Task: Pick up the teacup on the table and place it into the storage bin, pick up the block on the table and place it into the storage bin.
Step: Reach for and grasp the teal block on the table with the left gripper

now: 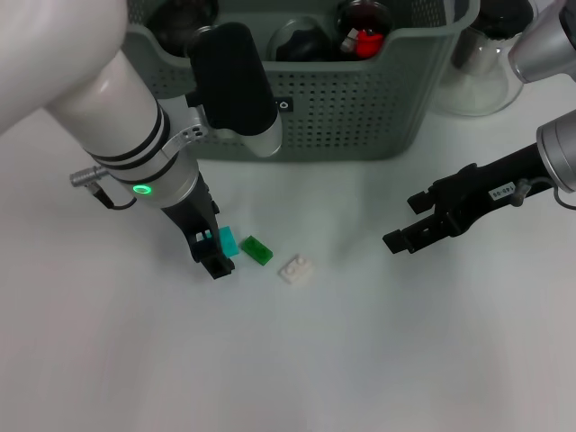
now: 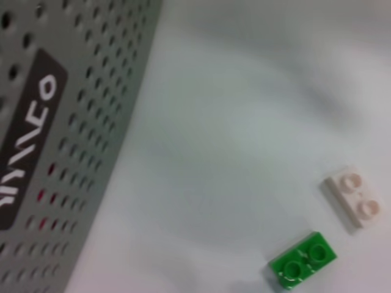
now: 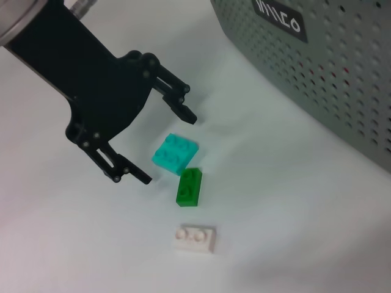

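Looking at where everything sat, the left gripper was basically parked right on top of the job: fingers spread wide, holding nothing, down at table level with the teal block sitting just off its fingertips, roughly in line with the gap. From the head camera the teal block was right beside the lower finger, maybe touching, honestly couldn't tell. The green block came next, just beside the teal one, and the white block a bit farther out, all three strung in a loose row leading away from the left gripper toward the middle of the table. The teal one lay about square to the opening, so I'd guess just a small nudge forward was needed before closing.

The right gripper hung well apart on the other side, open and empty too, so the left arm was clearly the nearer one. The storage bin stood behind the left arm, close by. No teacup on the table that I could spot.
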Controlling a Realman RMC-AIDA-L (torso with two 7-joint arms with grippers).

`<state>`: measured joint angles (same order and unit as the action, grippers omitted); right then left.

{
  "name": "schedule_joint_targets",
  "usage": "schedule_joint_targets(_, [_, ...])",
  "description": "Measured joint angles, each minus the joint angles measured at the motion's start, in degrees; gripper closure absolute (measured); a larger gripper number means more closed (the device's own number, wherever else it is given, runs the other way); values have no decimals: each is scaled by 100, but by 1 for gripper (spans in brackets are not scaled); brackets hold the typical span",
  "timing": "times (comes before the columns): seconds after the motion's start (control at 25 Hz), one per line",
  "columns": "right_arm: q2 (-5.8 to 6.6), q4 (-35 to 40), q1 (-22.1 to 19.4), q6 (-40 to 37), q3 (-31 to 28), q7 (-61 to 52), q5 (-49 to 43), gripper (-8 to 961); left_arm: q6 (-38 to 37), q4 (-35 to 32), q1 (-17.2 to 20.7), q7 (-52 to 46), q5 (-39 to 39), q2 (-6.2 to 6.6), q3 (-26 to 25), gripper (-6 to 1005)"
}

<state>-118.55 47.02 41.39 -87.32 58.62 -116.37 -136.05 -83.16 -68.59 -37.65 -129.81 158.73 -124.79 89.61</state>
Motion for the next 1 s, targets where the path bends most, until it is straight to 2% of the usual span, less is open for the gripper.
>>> schedule_joint_targets(0.52, [-1, -7, 4, 54, 0, 0, -1, 8, 142, 328, -188, -135, 36, 7, 27, 155])
schedule_joint_targets(0.6, [-1, -8, 3, 58, 0, 0, -1, 8, 164, 349, -202, -136, 36, 9, 29, 279])
schedule_joint_targets(1.0, [-1, -9, 1, 58, 0, 0, -1, 8, 187, 552, -305, -148, 36, 16, 150, 434])
